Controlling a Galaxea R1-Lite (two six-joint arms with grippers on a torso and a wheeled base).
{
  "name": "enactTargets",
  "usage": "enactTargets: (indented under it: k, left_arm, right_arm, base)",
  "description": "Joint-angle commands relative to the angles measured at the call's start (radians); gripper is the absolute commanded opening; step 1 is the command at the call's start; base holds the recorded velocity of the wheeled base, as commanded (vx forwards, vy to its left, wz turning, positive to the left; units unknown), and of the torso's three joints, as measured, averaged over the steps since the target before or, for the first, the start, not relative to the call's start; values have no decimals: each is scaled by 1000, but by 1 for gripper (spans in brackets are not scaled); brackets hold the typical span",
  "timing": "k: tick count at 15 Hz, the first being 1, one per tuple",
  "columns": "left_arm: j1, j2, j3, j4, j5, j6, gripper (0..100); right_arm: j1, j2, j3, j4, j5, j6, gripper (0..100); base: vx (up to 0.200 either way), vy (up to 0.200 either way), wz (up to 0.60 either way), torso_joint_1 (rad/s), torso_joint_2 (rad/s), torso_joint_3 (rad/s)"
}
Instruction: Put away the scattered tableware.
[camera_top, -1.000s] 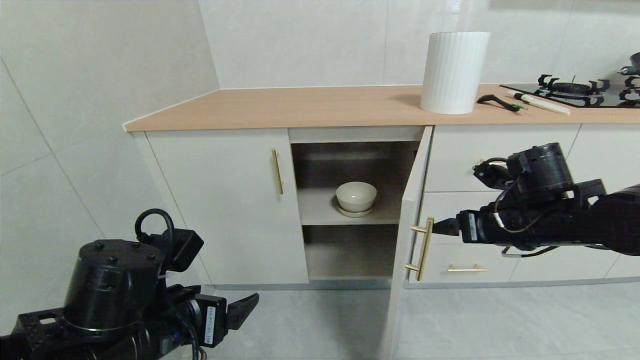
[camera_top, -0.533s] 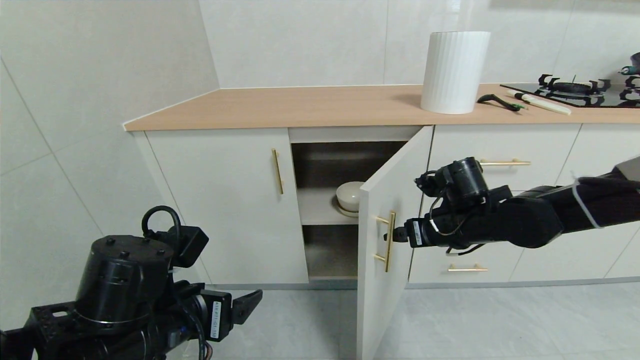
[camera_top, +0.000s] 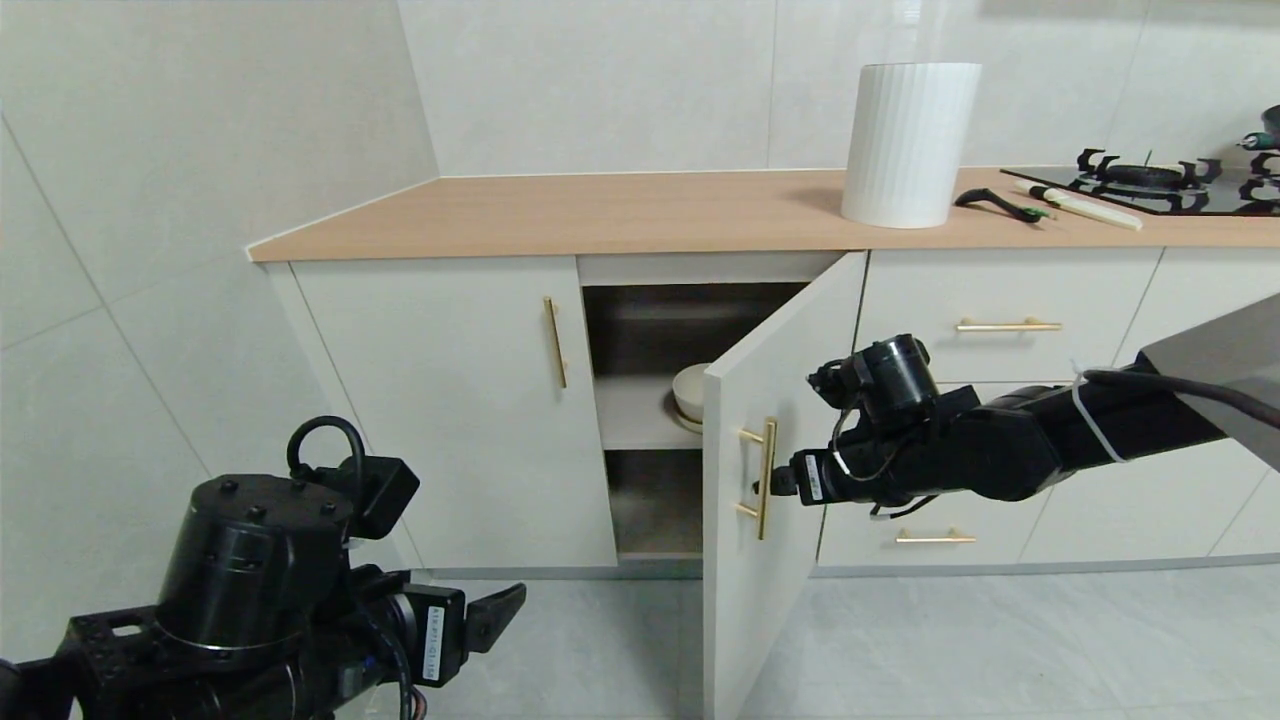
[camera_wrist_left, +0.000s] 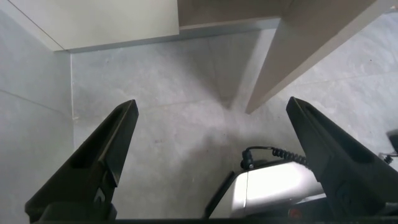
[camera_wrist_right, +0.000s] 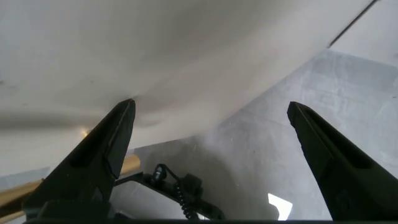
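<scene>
A pale bowl (camera_top: 688, 392) sits on a small plate on the middle shelf of the open cabinet, half hidden behind the white cabinet door (camera_top: 760, 600). The door stands partly swung out. My right gripper (camera_top: 772, 483) is right at its gold handle (camera_top: 765, 478). In the right wrist view the right gripper (camera_wrist_right: 211, 124) is open, its fingers (camera_wrist_right: 99, 155) spread close to the door face, with the gold handle (camera_wrist_right: 18, 190) beside one finger. My left gripper (camera_top: 492, 615) hangs low over the floor, open and holding nothing, as the left wrist view (camera_wrist_left: 211, 124) also shows.
On the wooden counter (camera_top: 600, 215) stand a white ribbed cylinder (camera_top: 908, 143), a dark peeler (camera_top: 1000, 205), a pale knife (camera_top: 1085, 207) and a gas hob (camera_top: 1150, 180). Drawers with gold handles (camera_top: 1007, 325) lie behind my right arm. A closed door (camera_top: 450, 400) flanks the opening.
The cabinet door has swung from fully open toward the opening, and my right gripper has moved left with its handle. The bowl is now half covered. The left arm has barely shifted.
</scene>
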Motion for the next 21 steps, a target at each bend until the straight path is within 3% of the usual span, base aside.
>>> enactTargets:
  k: [1, 7, 11, 15, 21]
  left_arm:
    - [-1, 3, 0, 0, 0, -1, 100]
    - [1, 13, 0, 0, 2, -1, 100]
    - [4, 12, -3, -11, 49, -1, 100]
    - [4, 15, -2, -11, 49, -1, 100]
    - [4, 21, 0, -12, 49, -2, 100]
  right_arm:
    - [-1, 14, -3, -1, -1, 3, 100]
    - [-1, 66, -32, -92, -56, 58, 100]
    - [-2, 115, -52, -202, -121, 124, 100]
    - [-4, 171, -75, -327, -191, 175, 100]
    - [-28, 250, -190, -374, -303, 243, 100]
  base:
    - [0, 0, 0, 0, 0, 0]
    - [200, 0, 0, 2, 2, 4]
    - [0, 0, 0, 0, 0, 0]
    - [0, 0, 0, 0, 0, 0]
    - [0, 0, 0, 0, 0, 0]
